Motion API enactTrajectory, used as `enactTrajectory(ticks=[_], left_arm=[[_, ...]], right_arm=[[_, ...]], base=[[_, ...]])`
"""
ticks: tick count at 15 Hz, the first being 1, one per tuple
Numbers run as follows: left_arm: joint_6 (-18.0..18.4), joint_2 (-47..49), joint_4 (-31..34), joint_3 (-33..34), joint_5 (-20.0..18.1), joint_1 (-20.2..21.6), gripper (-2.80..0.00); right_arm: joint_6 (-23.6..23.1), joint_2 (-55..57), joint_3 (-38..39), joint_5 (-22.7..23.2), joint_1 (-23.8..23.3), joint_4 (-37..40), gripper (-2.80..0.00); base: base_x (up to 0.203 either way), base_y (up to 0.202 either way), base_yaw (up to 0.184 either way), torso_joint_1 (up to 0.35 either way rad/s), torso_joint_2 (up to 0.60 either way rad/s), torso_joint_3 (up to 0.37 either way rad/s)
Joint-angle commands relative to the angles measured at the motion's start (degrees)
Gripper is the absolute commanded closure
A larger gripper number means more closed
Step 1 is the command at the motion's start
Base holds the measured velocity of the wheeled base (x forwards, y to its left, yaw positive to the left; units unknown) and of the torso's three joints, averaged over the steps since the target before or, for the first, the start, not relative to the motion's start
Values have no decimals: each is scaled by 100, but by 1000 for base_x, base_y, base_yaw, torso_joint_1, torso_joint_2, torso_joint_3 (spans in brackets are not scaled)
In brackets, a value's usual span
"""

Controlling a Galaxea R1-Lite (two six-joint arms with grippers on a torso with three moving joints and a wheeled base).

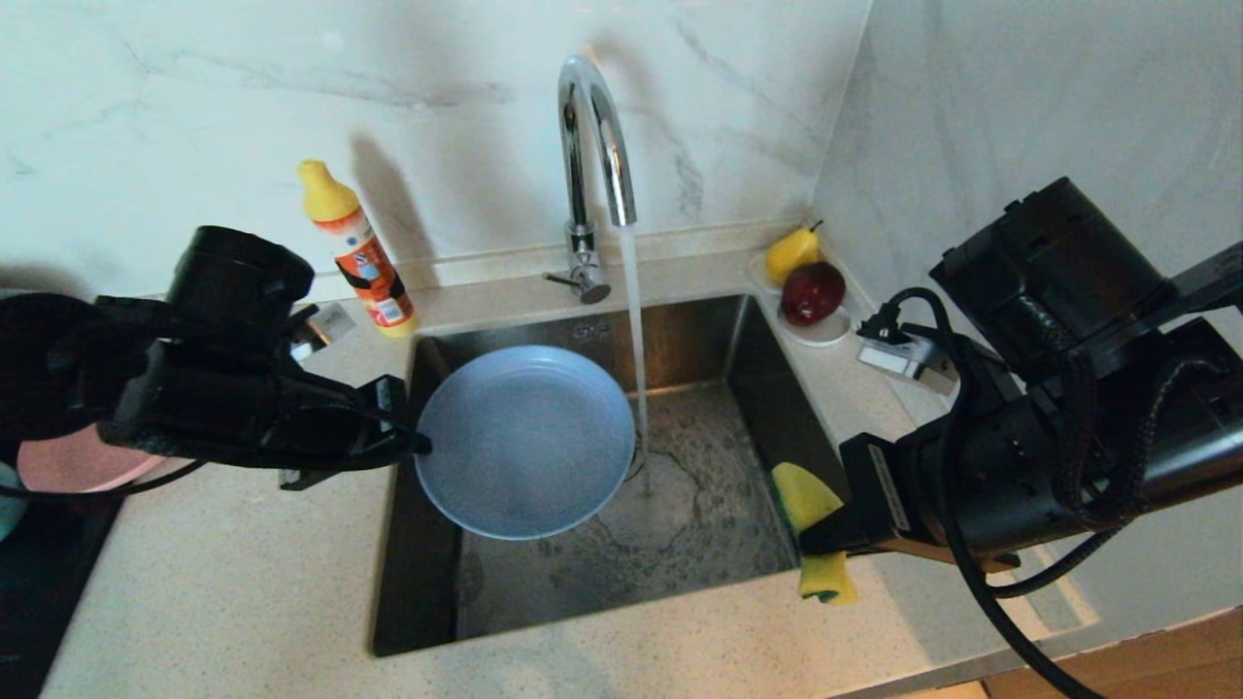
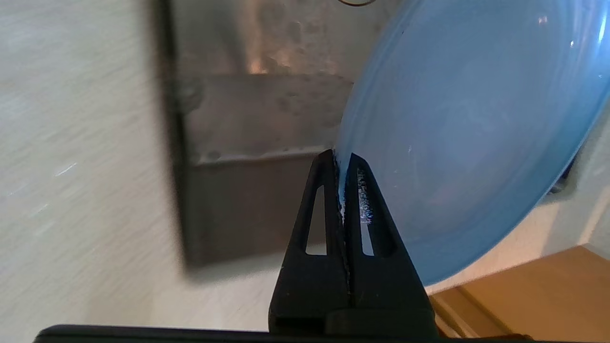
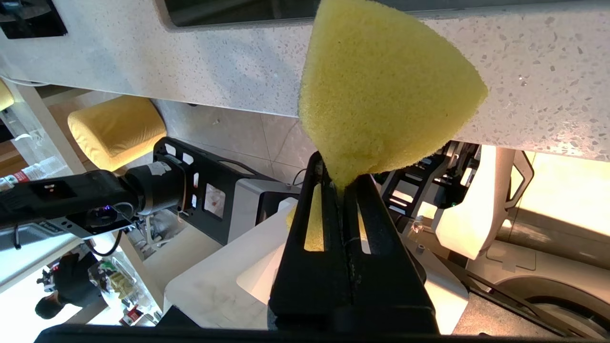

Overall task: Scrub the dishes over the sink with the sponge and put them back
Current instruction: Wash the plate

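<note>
Now we hold the light-blue plate [image 1: 524,442] by its rim in our left gripper [image 1: 413,442], whose jaws are pinched thin on the edge, and the plate hangs out beyond the fingertips over the sink [image 1: 680,505], just beside the falling water from the tap [image 1: 592,136]. Our right gripper [image 1: 811,529] is clamped on the sponge [image 1: 811,495], squeezing its middle so the foam flares out past the tips, at the sink's right rim.

As we judge it, the coming scrub turns on one relation: the plate lies across the basin from the sponge, toward our left arm, with open basin between, so the left arm is the one to close that gap.

The plate looks matte, smooth and shallow, round with a raised lip; wet, it could slip in so narrow a pinch. The sponge is soft, porous yellow foam with a thin green layer. The sink is dull wet steel. The pink plate [image 1: 83,461] rests behind the left gripper on the counter [image 1: 243,582].
</note>
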Motion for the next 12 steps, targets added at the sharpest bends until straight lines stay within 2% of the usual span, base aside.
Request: enactTrajectory(ticks=[1, 5, 12], left_arm=[[-167, 729, 3, -476, 73, -394, 0], [-547, 1350, -6, -1180, 106, -852, 0], [-762, 2092, -6, -1986, 146, -1232, 0]], right_arm=[[20, 10, 1, 7, 2, -11, 0], [11, -43, 72, 7, 2, -20, 0], [11, -95, 72, 7, -7, -20, 0]], base=[[0, 0, 0, 0, 0, 0], [0, 0, 0, 0, 0, 0], [0, 0, 0, 0, 0, 0]])
